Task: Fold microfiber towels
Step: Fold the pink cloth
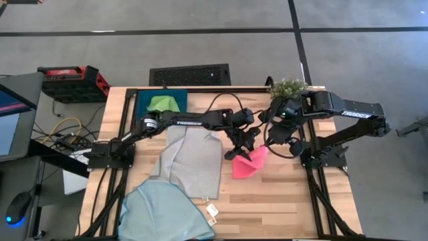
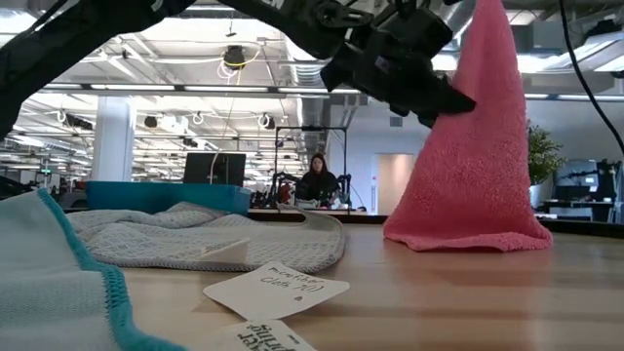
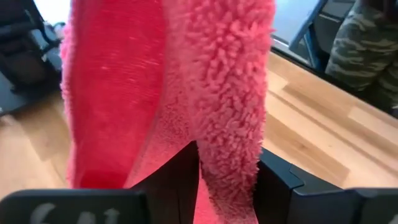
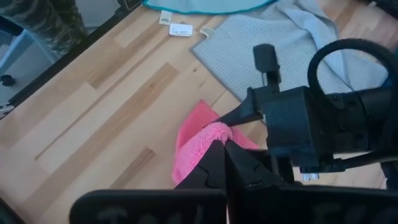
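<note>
Wooden counter (image 1: 281, 194), pale planks, dark frame rails along both sides. Beyond it an open hall with ceiling lights; a person (image 2: 317, 180) sits at a far desk.

Far left corner: teal tray (image 1: 144, 100) with the green towel (image 1: 164, 103) bunched in it. Near left edge: light blue towel (image 1: 164, 213) in a loose heap. Just beside it, toward centre, the grey towel (image 1: 194, 161) lies spread flat, with paper tags (image 1: 212, 211) at its near corner.

Centre: pink towel (image 1: 251, 163) lifted into a cone, lower edge resting on the counter. Left gripper (image 1: 242, 148) has its fingers partly apart around a thick fold of pink pile. Right gripper (image 4: 222, 149) pinches the towel's peak, fingers pressed together on it.

Small potted plant (image 1: 289, 86) at the far right edge.
</note>
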